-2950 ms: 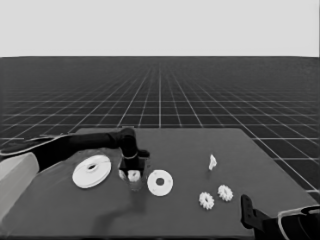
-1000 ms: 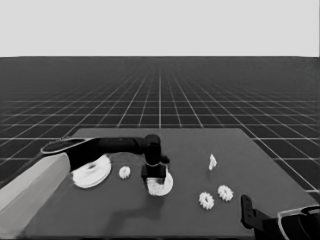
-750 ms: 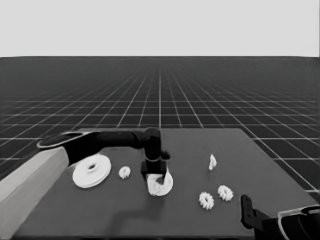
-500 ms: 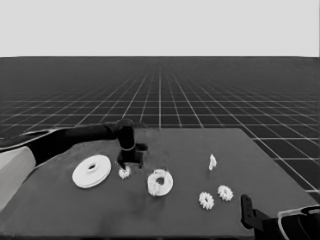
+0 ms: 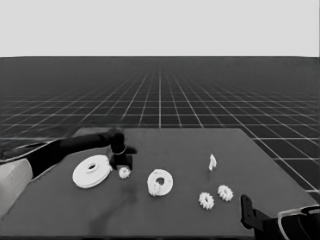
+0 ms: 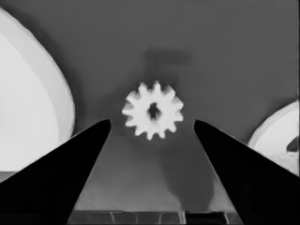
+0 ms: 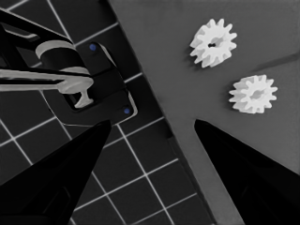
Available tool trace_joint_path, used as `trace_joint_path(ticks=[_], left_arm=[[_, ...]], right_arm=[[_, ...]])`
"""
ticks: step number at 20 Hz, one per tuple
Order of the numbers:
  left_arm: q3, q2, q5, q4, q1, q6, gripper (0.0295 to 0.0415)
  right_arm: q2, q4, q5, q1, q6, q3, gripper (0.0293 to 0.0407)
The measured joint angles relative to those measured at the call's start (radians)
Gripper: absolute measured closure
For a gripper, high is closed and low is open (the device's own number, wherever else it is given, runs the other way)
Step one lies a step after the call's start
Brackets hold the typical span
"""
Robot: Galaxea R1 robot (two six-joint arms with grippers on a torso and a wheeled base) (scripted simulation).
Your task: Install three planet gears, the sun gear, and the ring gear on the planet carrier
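Observation:
My left gripper [image 5: 122,163] hovers open over a small gear [image 5: 124,172] that lies on the table between the larger round part [image 5: 91,171] and the smaller round part [image 5: 160,182]. In the left wrist view the gear [image 6: 152,111] lies free between the two spread fingertips [image 6: 75,168], with the larger round part [image 6: 23,108] on one side and the smaller round part's rim [image 6: 281,140] on the other. A gear seems to sit on the near side of the smaller round part. My right gripper [image 7: 152,123] waits open at the table's near right corner.
Two more gears [image 5: 206,200] [image 5: 225,192] lie near the right front corner, and both gears [image 7: 213,43] [image 7: 253,93] show in the right wrist view. A thin white piece [image 5: 212,161] stands farther back on the right. Dark machinery [image 7: 84,84] hangs past the table's edge.
The left gripper left the smaller round part, drew back to the left, and now hangs over the gear beside the larger round part. The right arm has not moved.

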Motion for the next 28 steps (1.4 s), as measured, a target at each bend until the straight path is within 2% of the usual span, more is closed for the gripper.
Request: trace_joint_path(ticks=[3, 8, 10, 11, 18, 21, 28], left_arm=[[-0.058, 0.023, -0.037, 0.035, 0.051, 0.026, 0.0326], [-0.072, 0.029, -0.046, 0.042, 0.061, 0.032, 0.0326], [-0.073, 0.029, -0.047, 0.043, 0.061, 0.033, 0.0395], [-0.073, 0.029, -0.047, 0.043, 0.061, 0.033, 0.0398], [-0.073, 0.03, -0.047, 0.043, 0.061, 0.033, 0.0398], [0.065, -0.026, 0.052, -0.065, -0.082, -0.029, 0.0398], [0.074, -0.03, 0.071, -0.099, -0.121, -0.033, 0.0398]], right_arm=[[0.0, 0.0, 0.0, 0.0, 0.0, 0.0, 0.0315], [0.0, 0.0, 0.0, 0.0, 0.0, 0.0, 0.0315], [0.0, 0.0, 0.0, 0.0, 0.0, 0.0, 0.0315], [0.0, 0.0, 0.0, 0.0, 0.0, 0.0, 0.0315], [0.0, 0.0, 0.0, 0.0, 0.0, 0.0, 0.0315], [0.0, 0.0, 0.0, 0.0, 0.0, 0.0, 0.0315], [0.0, 0.0, 0.0, 0.0, 0.0, 0.0, 0.0315]])
